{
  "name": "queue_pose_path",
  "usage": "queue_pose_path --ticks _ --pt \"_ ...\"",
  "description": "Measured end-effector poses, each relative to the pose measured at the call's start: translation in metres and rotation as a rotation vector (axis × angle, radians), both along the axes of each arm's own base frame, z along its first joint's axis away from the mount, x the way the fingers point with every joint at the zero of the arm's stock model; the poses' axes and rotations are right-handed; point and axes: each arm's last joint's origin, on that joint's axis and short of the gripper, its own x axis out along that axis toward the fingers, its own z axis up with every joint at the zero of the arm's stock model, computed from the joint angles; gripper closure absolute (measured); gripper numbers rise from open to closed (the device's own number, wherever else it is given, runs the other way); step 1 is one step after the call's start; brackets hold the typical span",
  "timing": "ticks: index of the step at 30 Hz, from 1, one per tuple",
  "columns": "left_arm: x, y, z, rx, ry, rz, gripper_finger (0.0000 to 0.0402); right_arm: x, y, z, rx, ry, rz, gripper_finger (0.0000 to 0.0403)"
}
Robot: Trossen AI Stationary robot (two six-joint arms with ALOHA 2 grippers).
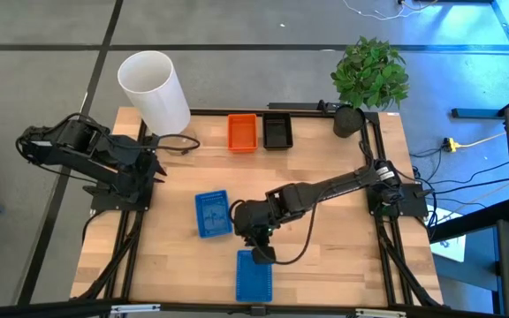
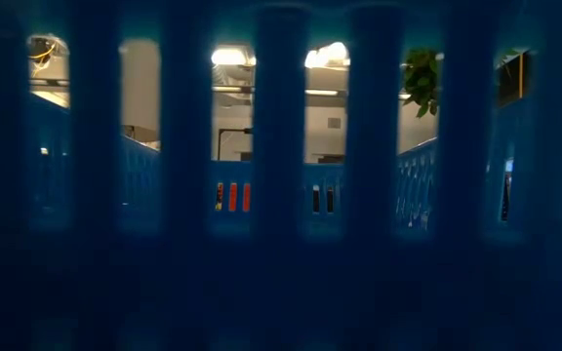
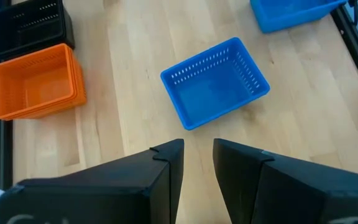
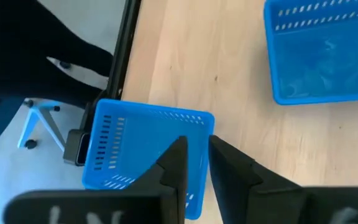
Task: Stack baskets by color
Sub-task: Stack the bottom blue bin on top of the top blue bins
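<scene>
1. The right jaws (image 4: 194, 155) are set narrow well above the back end of a blue basket (image 1: 254, 274) at the desk's front edge; they do not clamp it yet. The left jaws (image 3: 197, 165) stand slightly parted and empty at the left side, held back.
2. A second blue basket (image 1: 212, 214) lies near mid-desk, slightly skewed; an orange basket (image 1: 242, 132) and a black basket (image 1: 277, 131) sit side by side at the back.
3. A secure pinch on the wall is needed before any lift; the carried basket should be turned to match the skewed one, then lowered level so that it nests.
4. The front basket overhangs the desk (image 1: 325, 256) edge, so a slip would drop it.
5. Bare wood lies open between the two blue baskets; the route is judged clear.
</scene>
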Motion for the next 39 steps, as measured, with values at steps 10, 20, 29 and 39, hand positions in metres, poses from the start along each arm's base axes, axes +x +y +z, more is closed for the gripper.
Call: queue_pose_path --ticks 10,20,29,39 --pt "0.0 0.0 0.0 0.001 0.0 -0.001 0.0324 0.001 -0.002 0.0 -0.001 0.004 -0.024 0.039" --pt "0.0 0.0 0.0 0.003 0.0 -0.002 0.0324 0.002 -0.003 -0.002 -0.028 0.009 -0.126 0.0309" --pt "0.0 0.0 0.0 0.015 0.0 -0.017 0.0324 0.007 0.003 -0.024 -0.006 0.092 -0.109 0.0289" --pt "0.0 0.0 0.0 0.018 0.0 -0.019 0.0324 0.015 0.015 -0.059 -0.006 0.173 -0.078 0.0289"
